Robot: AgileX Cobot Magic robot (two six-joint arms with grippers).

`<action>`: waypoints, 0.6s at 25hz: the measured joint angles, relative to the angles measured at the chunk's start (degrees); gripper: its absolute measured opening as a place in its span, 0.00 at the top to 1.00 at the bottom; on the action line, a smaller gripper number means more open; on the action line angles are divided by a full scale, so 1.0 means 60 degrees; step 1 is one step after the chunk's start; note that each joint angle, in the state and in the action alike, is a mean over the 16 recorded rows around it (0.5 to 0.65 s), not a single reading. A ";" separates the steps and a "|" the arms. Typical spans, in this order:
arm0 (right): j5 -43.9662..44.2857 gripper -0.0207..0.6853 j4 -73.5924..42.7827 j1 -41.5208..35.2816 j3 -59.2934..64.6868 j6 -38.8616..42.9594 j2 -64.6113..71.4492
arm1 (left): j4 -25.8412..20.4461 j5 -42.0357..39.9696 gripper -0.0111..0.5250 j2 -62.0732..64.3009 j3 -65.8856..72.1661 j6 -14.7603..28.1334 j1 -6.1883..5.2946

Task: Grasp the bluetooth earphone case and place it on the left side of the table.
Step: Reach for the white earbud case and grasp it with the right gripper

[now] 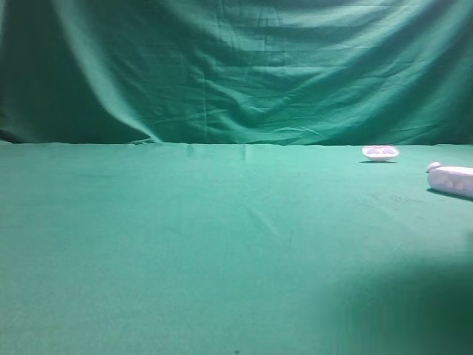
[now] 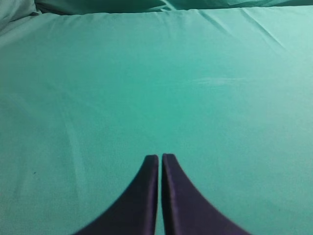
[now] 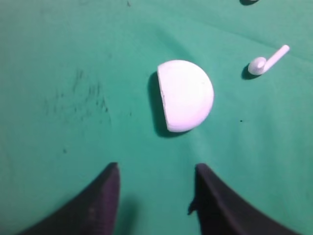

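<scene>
Right claw point(image 3: 155, 169) (dark, spread) above smooth white bluetooth earphone case point(image 3: 186, 95).

**Cut off, blurred, or out of sight**

In the exterior high view the white, smooth, pill-shaped bluetooth earphone case point(image 1: 451, 180) runs off the frame at 3 o'clock, so its far end is unseen. The shallow white dish-like object point(image 1: 380, 153) is too small and soft to read its hollows. Neither arm appears there.

In the right wrist view a dark item point(image 3: 248, 1) at 1 o'clock is clipped by the top edge. Both dark gripper fingers point(image 3: 98, 198) are cut by the bottom edge.
</scene>
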 joint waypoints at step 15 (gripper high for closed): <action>-0.0289 0.19 -0.0261 0.0018 -0.1289 -0.0169 0.2742 | 0.0000 0.0000 0.98 0.0000 0.0000 0.0000 0.0000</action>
